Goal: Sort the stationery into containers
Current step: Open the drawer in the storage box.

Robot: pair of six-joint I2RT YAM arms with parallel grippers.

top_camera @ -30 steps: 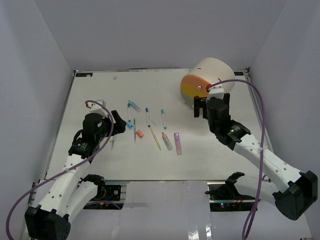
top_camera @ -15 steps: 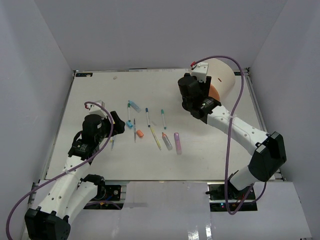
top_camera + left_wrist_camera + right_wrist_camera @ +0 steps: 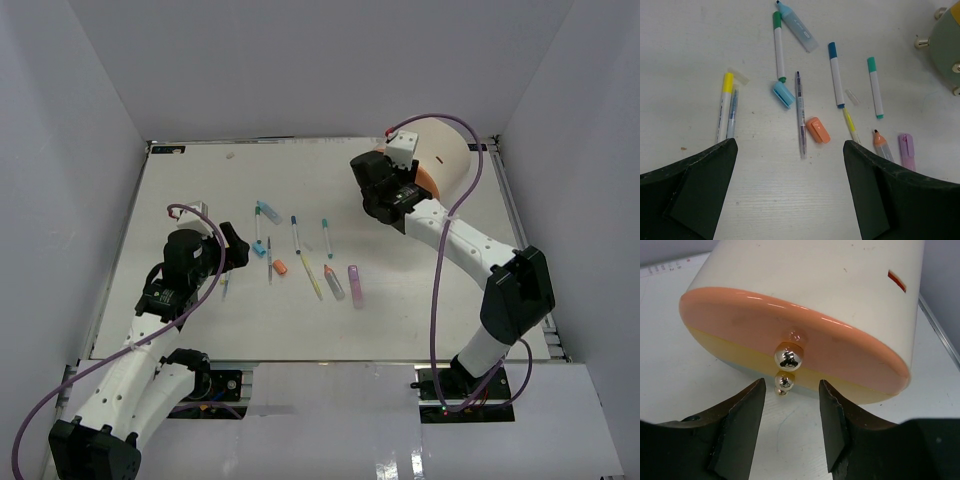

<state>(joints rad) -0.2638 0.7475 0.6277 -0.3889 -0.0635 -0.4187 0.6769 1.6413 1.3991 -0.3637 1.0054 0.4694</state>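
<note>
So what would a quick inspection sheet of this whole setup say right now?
Surface: white table, bare near the arms.
Job's things: pens and markers lie loose mid-table with an orange cap and a blue cap. The cylinder of drawers lies on its side at the far right, drawers shut.
Clutter: nothing seen.
Grippers: left gripper open above the pens, holding nothing. Right gripper half open and closing, the drawer knobs showing between its fingers, none gripped.
Cables: purple left cable and purple right cable loop along the arms.
Surroundings: plain pale walls on three sides.
</note>
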